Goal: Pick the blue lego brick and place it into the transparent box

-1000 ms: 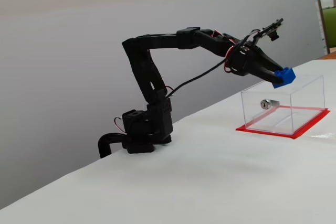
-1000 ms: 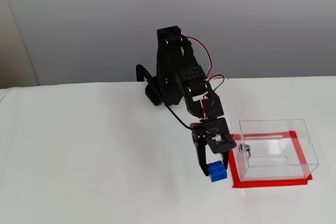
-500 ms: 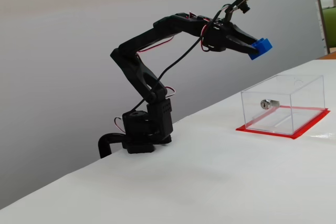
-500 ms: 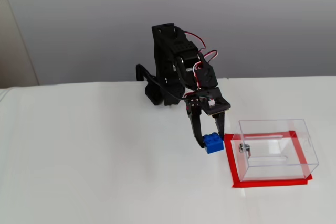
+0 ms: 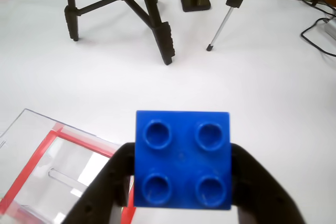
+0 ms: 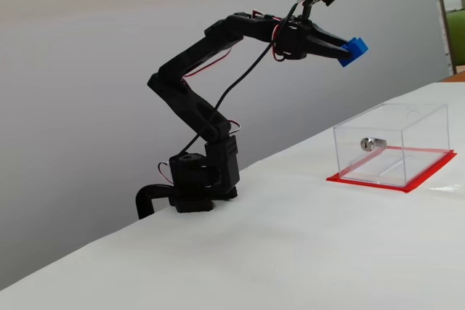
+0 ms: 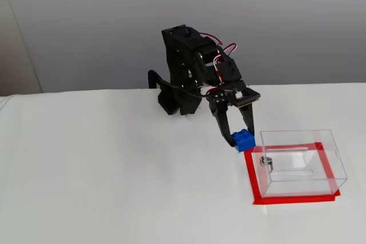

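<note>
My gripper [image 5: 181, 192] is shut on the blue lego brick [image 5: 182, 159], whose studded face fills the lower middle of the wrist view. In a fixed view the gripper [image 6: 347, 51] holds the brick [image 6: 354, 51] high in the air, well above and left of the transparent box [image 6: 392, 144]. From the other fixed view the brick [image 7: 244, 140] hangs in the gripper [image 7: 241, 139] just beside the box's [image 7: 300, 164] left wall. The box stands on a red base [image 7: 291, 199] with a silver lock part [image 6: 372, 144] on its wall. A corner of the box [image 5: 52, 166] shows at the wrist view's lower left.
The arm's base [image 6: 196, 183] is clamped at the table's back edge. In the wrist view, black tripod legs [image 5: 152, 14], a thin silver stand leg [image 5: 223, 22] and a cable [image 5: 317, 30] stand on the white table beyond the brick.
The arm has risen with the brick, from lower down beside the box to high above the table. Seen from the front, the brick has swung toward the box's left wall.
</note>
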Controlling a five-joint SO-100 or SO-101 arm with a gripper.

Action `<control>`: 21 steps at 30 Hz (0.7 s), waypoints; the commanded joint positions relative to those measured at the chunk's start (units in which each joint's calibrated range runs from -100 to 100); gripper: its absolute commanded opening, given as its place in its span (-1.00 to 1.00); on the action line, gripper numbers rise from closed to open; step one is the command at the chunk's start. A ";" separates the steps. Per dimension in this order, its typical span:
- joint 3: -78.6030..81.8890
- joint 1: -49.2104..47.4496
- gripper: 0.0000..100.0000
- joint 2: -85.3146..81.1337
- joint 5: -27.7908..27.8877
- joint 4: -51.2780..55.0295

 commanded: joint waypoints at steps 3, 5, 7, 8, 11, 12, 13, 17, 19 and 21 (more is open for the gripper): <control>-6.30 -6.62 -0.78 2.66 0.08 -0.61; -8.56 -8.91 -0.78 5.04 0.24 -0.53; -11.00 -11.20 -0.78 7.24 0.34 -0.53; -12.09 -12.38 -0.78 8.26 0.34 -0.53; -14.44 -15.27 -0.78 11.23 0.29 -0.53; -15.25 -16.16 -0.78 12.25 0.18 -0.53; -15.97 -17.12 -0.78 13.18 0.08 -0.53; -18.50 -21.04 -0.78 16.24 -0.03 -0.53; -19.32 -22.96 -0.78 17.77 -0.03 -0.53; -20.22 -24.88 -0.78 19.04 -0.03 -0.53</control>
